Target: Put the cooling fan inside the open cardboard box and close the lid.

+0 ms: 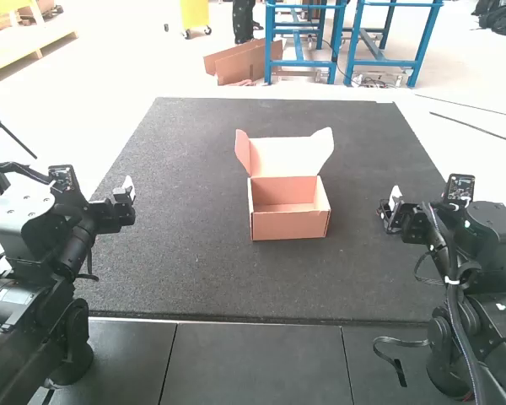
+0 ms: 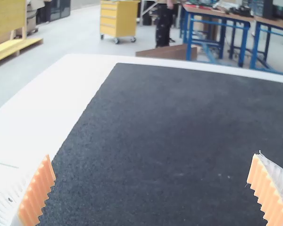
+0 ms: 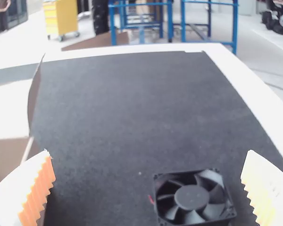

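Left tool [image 2: 152,159] and right tool [image 3: 147,160] both wide open and empty, fan [image 3: 193,197] flat near the desk's [image 1: 194,253] right edge just ahead of the right one, well apart from the box [image 1: 288,207], so a shallow pinch might just skid it away.

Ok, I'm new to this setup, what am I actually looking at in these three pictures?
Two robot arms stand at a black mat. The wide picture looks down from above and behind them; the other two come from cameras on each wrist, that arm's fingers at the bottom. An open cardboard box stands mid-mat, lid up. The cooling fan lies flat before the right hand. The left hand faces bare mat. Both hands are open, holding nothing.
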`<state>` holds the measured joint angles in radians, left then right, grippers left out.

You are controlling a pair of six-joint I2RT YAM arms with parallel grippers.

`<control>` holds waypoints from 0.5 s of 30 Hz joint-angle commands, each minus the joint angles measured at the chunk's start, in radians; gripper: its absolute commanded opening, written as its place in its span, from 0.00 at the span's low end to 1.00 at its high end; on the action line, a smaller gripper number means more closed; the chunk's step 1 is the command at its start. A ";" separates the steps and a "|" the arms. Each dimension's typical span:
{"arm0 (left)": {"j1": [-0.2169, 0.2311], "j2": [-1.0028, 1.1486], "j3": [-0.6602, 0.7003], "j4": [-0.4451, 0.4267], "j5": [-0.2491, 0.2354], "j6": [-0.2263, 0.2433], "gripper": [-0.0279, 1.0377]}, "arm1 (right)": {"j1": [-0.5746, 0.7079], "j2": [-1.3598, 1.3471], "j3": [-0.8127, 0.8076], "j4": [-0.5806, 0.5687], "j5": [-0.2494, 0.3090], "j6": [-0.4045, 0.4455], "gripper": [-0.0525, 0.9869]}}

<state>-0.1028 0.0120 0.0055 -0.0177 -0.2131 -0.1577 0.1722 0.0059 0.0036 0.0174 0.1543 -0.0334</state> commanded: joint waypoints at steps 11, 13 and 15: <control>0.003 -0.012 -0.006 0.015 -0.002 0.007 0.94 | 0.006 -0.007 -0.004 0.013 0.011 0.012 0.93; 0.003 -0.012 -0.007 0.019 -0.002 0.007 0.94 | 0.007 -0.007 -0.004 0.015 0.011 0.012 0.93; 0.003 -0.014 -0.007 0.022 -0.002 0.007 0.94 | 0.007 -0.007 -0.004 0.016 0.011 0.013 0.93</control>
<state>-0.1028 0.0120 0.0055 -0.0086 -0.2131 -0.1574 0.1722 0.0059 0.0036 0.0204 0.1543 -0.0330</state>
